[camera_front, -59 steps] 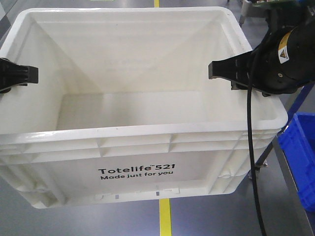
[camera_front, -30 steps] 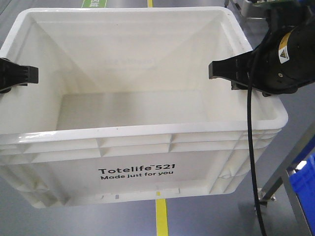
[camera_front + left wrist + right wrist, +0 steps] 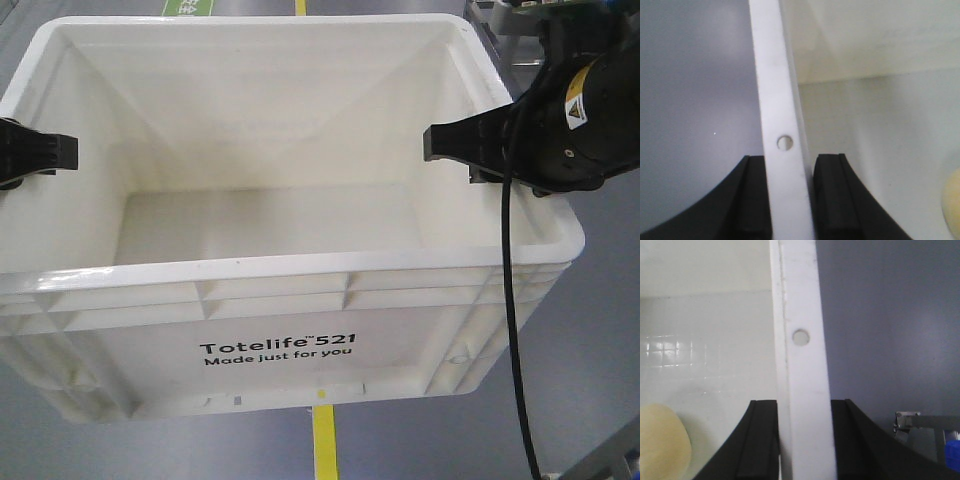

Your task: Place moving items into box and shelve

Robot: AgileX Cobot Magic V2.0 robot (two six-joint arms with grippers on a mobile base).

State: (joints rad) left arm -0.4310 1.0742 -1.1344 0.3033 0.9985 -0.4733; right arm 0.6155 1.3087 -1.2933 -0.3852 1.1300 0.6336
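Note:
A large white plastic box (image 3: 280, 290) marked "Totelife 521" fills the front view, held up off the floor. My left gripper (image 3: 45, 152) is shut on the box's left rim (image 3: 785, 100), one black finger on each side (image 3: 791, 157). My right gripper (image 3: 470, 150) is shut on the right rim (image 3: 800, 315) in the same way (image 3: 805, 402). A pale cream rounded item lies inside on the box floor, seen in the left wrist view (image 3: 952, 200) and in the right wrist view (image 3: 660, 445). The box's near wall hides it in the front view.
Grey floor lies below with a yellow line (image 3: 323, 445) and a green marking (image 3: 185, 7) at the far end. Metal frame parts show at the upper right (image 3: 500, 25) and lower right corner (image 3: 612, 462). A metal bracket (image 3: 920, 421) and a blue object (image 3: 953, 452) lie beyond the right rim.
The box and both grippers stay fixed in view while the floor slides past. The blue crate and metal rack at the right have dropped out of view, and the yellow line has shifted left.

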